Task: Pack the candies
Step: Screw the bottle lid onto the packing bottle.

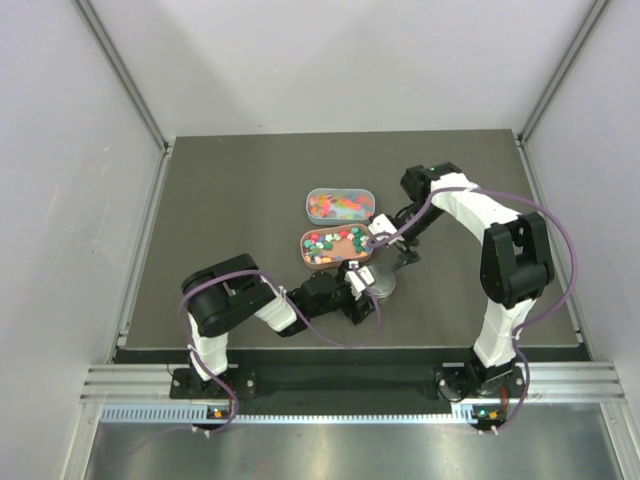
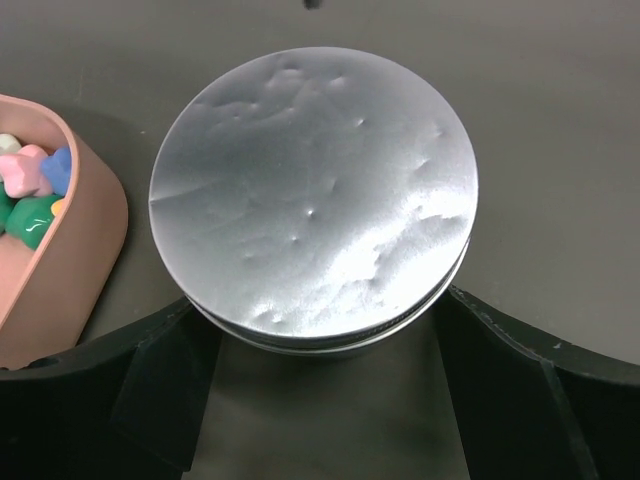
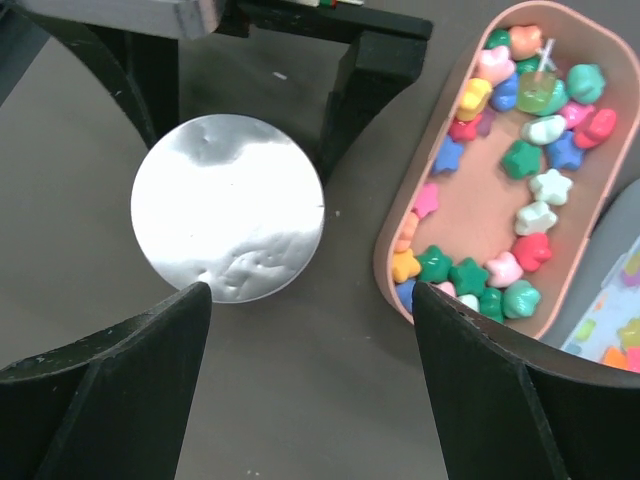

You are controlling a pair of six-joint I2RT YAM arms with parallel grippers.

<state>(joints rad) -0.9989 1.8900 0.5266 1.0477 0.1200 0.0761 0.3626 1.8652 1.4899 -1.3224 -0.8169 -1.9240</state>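
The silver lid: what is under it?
Only a thin edge of the jar shows below the lid; the jar's inside is covered and cannot be seen.

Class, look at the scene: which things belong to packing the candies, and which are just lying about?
For the job: candies in the pink tray; lidded jar, standing at the open left gripper; right gripper, open.
Lying about: grey tray of bright pieces, beyond the pink tray; dark table underneath.
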